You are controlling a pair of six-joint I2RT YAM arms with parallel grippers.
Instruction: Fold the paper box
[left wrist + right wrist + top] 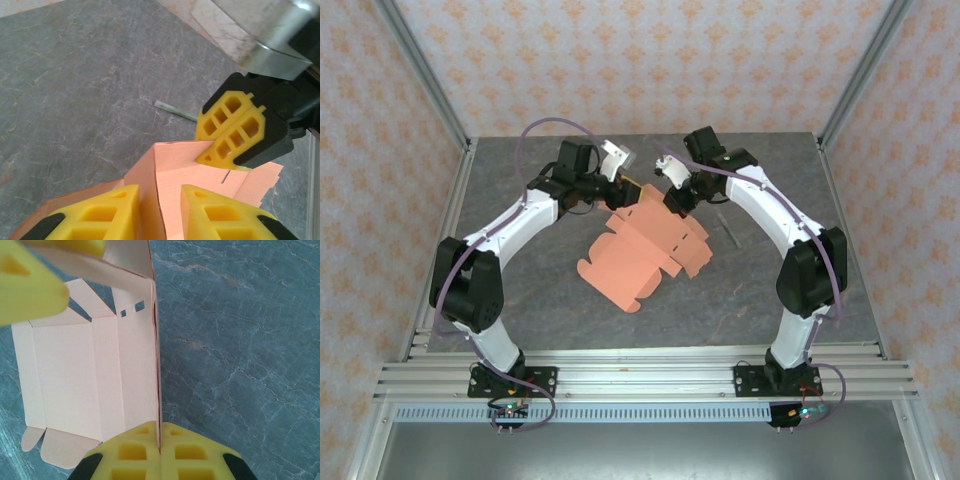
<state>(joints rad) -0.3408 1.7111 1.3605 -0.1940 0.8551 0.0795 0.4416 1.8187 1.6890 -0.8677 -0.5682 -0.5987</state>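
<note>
Currently the right gripper (159,434) is pinching an upright edge of the box (640,255), which is lying mostly flat mid-table. The left gripper (160,195) is straddling a raised flap, jaws apart. If the two are pulling unevenly, the thin card is probably risking a tear or crooked crease. Underneath, the grey table (520,320) is looking slick, so the sheet may be sliding. Beyond, patterned walls (650,60) are enclosing the cell.

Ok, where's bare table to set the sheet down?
Bare table: between the paper box and the front rail, and along the back wall beyond both grippers. Crowded far-centre: right gripper pinches the card, left gripper straddles it; thin strip beside the right arm.
</note>
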